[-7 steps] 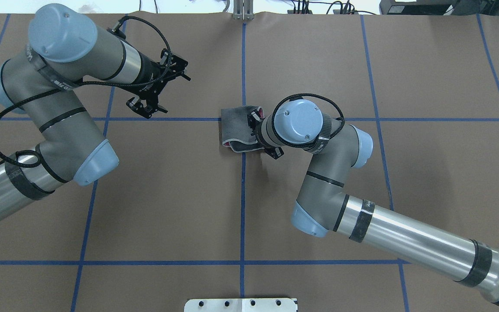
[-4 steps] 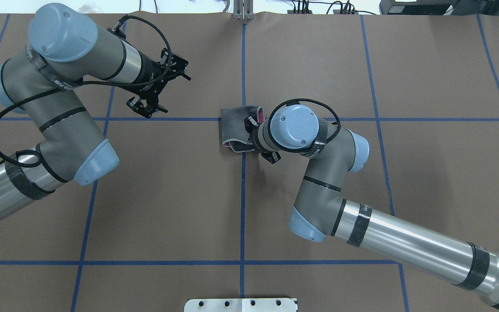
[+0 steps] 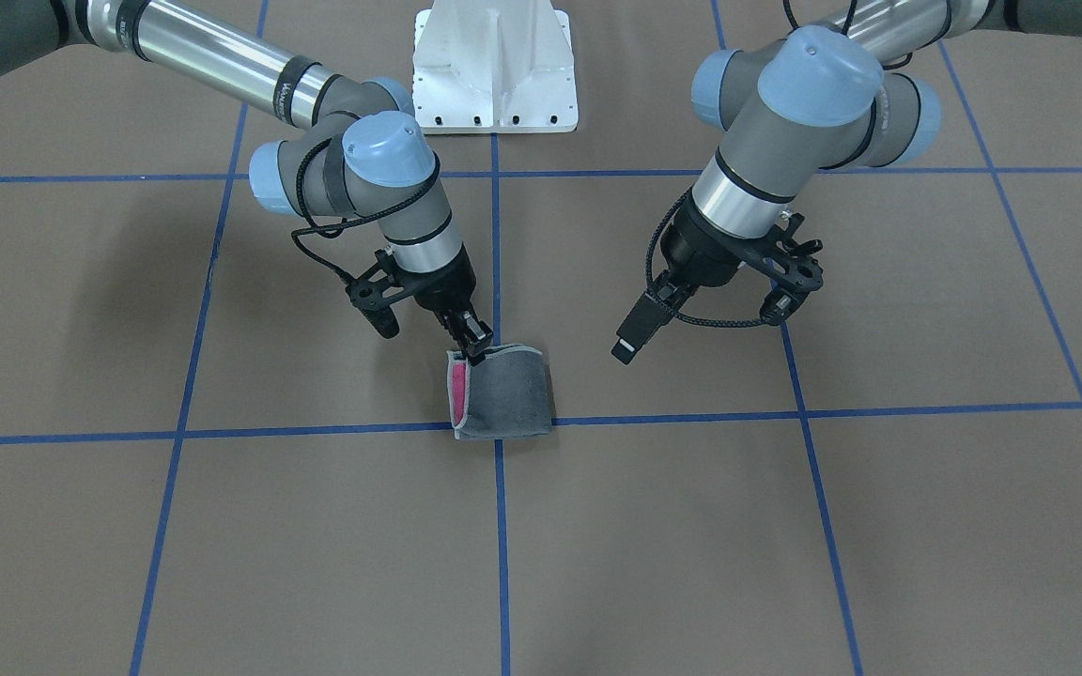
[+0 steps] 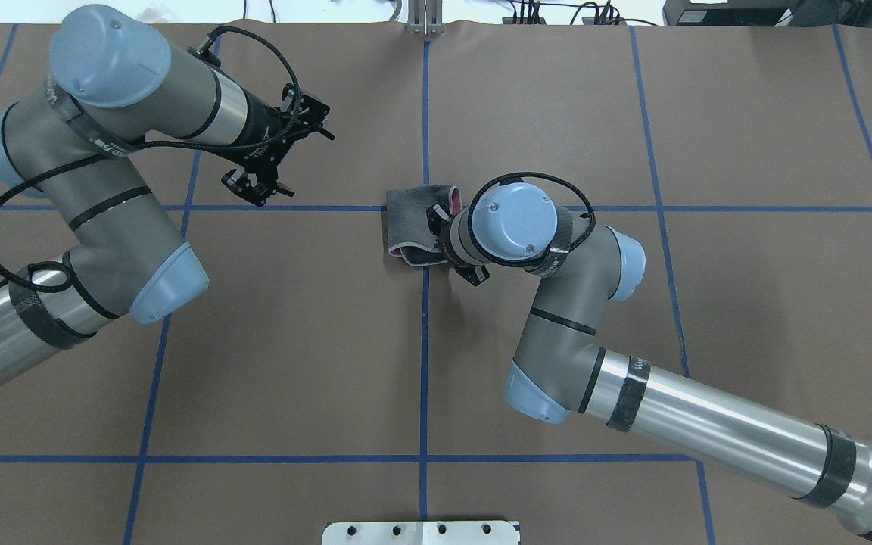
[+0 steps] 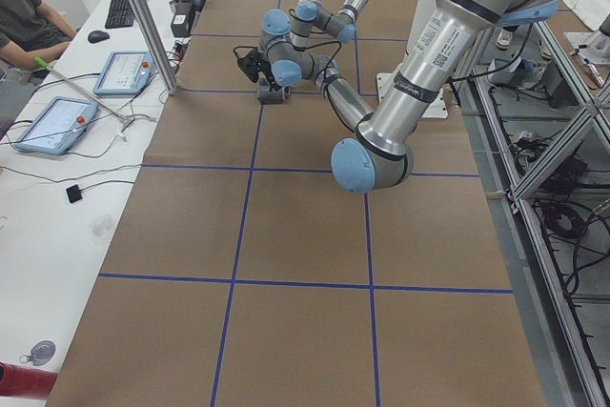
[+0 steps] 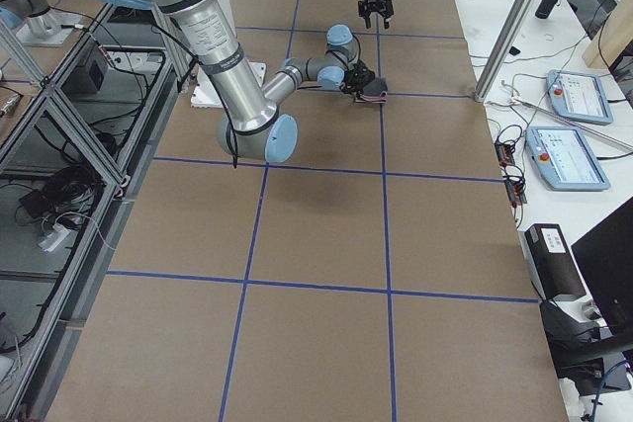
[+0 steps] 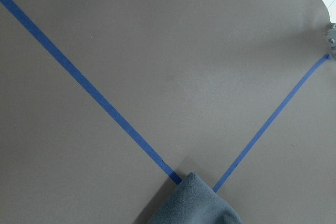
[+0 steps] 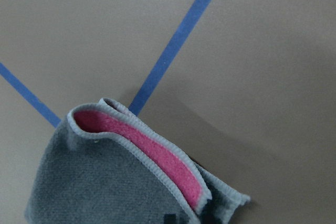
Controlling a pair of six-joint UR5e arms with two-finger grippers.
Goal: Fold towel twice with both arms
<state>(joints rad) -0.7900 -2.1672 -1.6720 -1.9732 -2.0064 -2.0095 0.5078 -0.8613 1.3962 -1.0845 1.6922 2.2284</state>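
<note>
The towel (image 3: 508,394) lies folded at the table's middle where two blue tape lines cross, dark grey face out, with a pink strip showing at its open edge (image 8: 157,161). My right gripper (image 3: 475,352) points down at the towel's near corner and is closing on the towel's top layer; in the overhead view the right gripper (image 4: 436,216) sits at the towel's (image 4: 406,219) right side, partly hidden under the wrist. My left gripper (image 4: 248,191) hangs open above bare table, well left of the towel and holding nothing. A grey towel corner (image 7: 194,205) shows in the left wrist view.
The white pedestal base (image 3: 494,66) stands at the robot's side of the table. Blue tape lines (image 4: 425,363) grid the brown surface. A side bench holds tablets (image 5: 122,71), with a seated person (image 5: 24,11) beside it.
The right wrist has moved a little left and toward the robot. It has held still for the last half second. The left arm has not moved.
</note>
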